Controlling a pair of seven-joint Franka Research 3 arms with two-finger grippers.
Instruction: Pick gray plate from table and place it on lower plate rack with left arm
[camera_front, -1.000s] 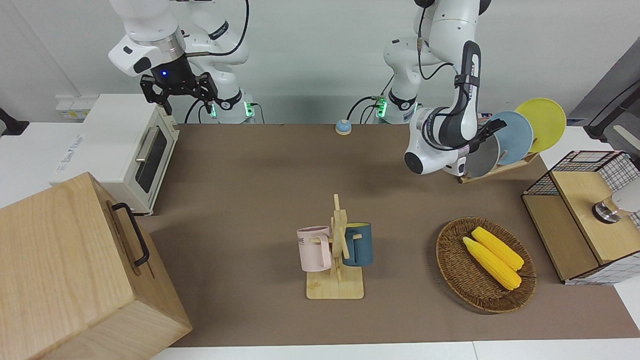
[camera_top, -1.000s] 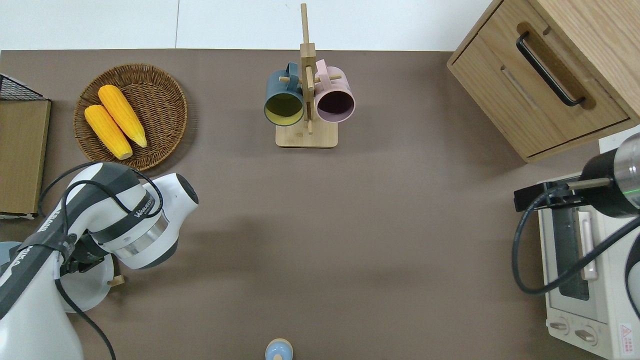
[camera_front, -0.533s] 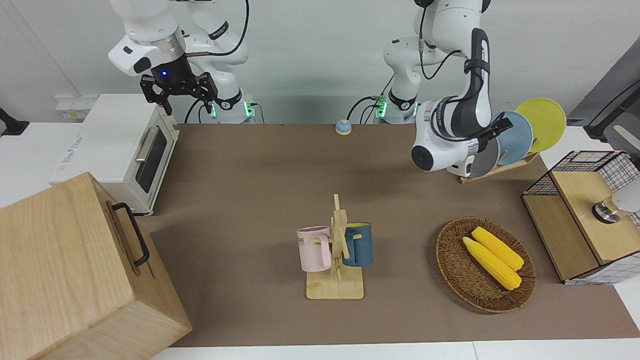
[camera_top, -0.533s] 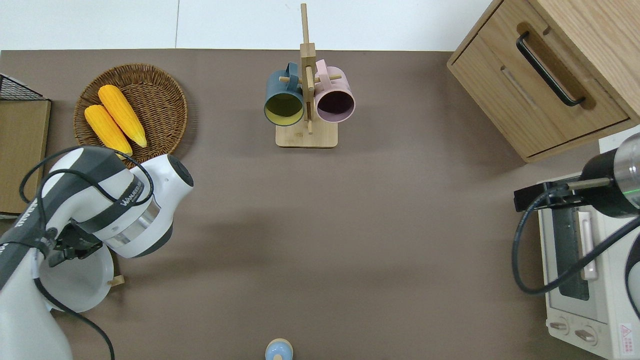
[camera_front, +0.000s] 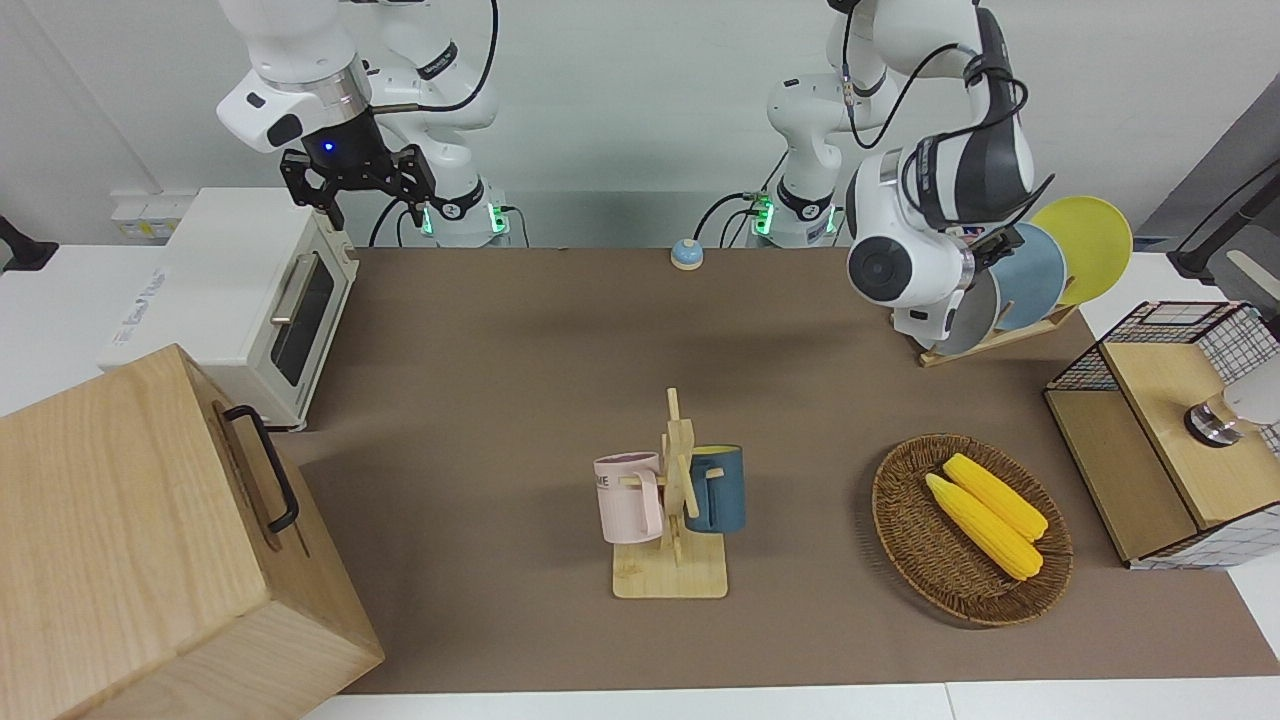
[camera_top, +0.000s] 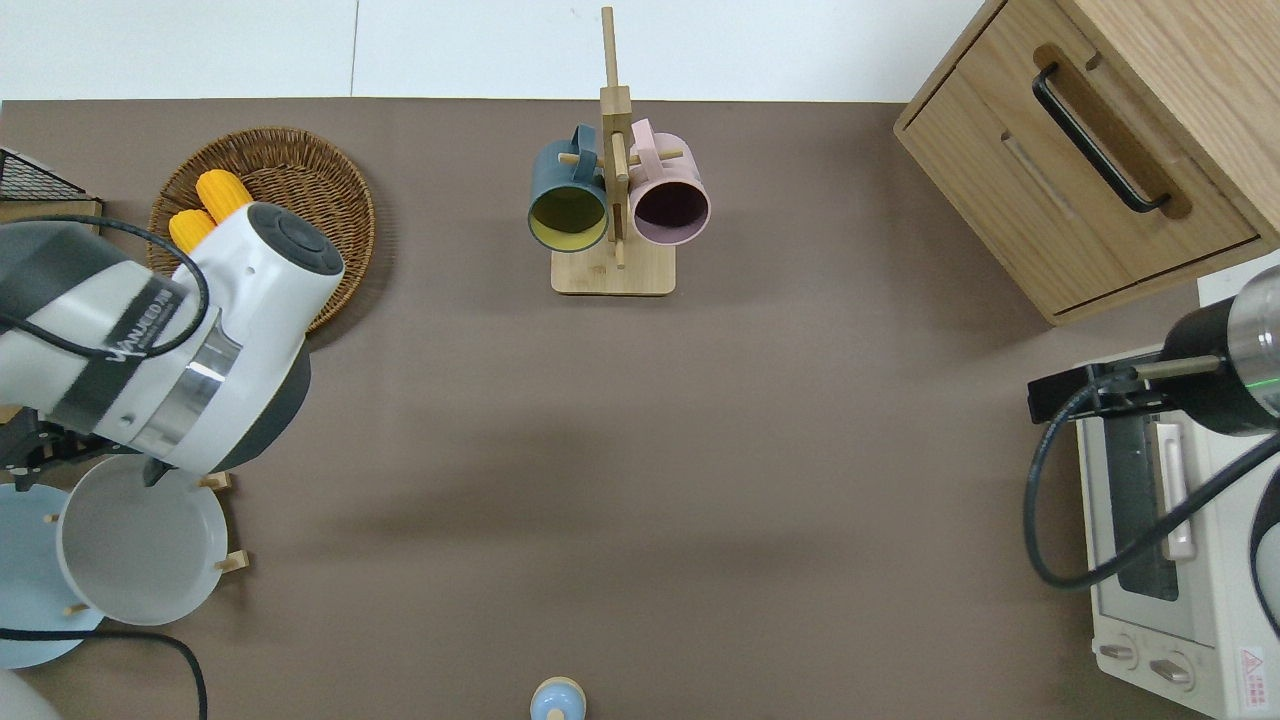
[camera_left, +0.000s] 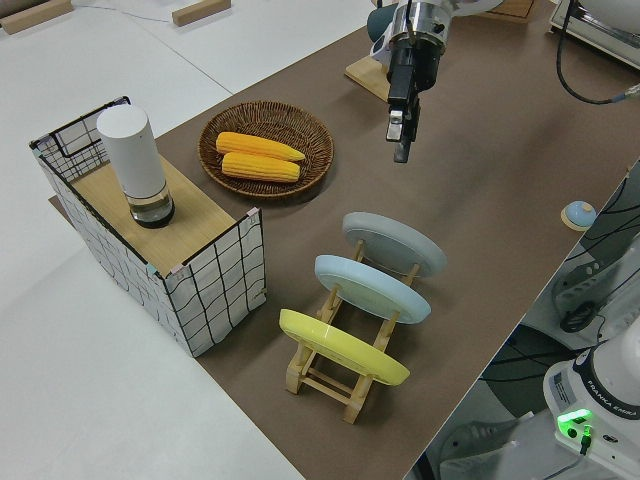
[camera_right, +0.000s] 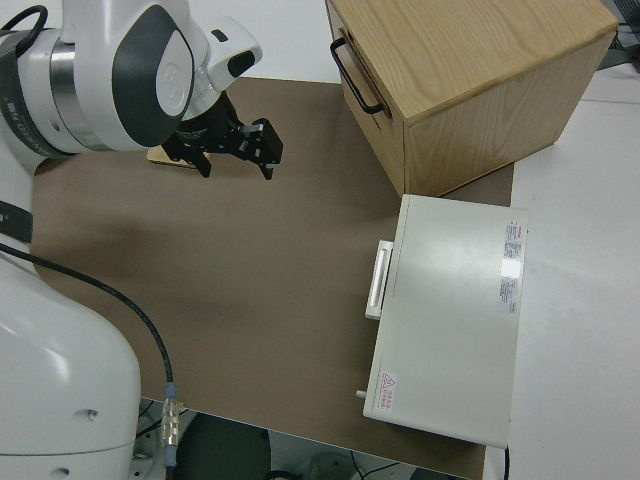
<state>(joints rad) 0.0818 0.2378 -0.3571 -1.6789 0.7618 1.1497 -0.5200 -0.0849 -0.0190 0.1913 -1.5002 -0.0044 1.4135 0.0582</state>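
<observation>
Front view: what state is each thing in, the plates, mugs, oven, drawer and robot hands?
gray plate: standing slanted in the lower plate rack, nothing holding it
blue plate: slotted in the rack
yellow plate: slotted in the rack
pink mug: hanging on the mug tree
dark blue mug: hanging on the mug tree
toaster oven: door shut
wooden drawer: shut
left gripper: over the rack, empty
right gripper: parked, fingers open

A: So what changed in that last second?

B: The left gripper (camera_left: 402, 122) opened a little wider and rose above the gray plate (camera_top: 140, 540). The plate is still leaning in the rack (camera_left: 335, 372), in the slot nearest the middle of the table.

A: And the arm?

B: It swung up and out over the basket (camera_top: 330, 190), covering most of the corn (camera_top: 205, 200).
</observation>
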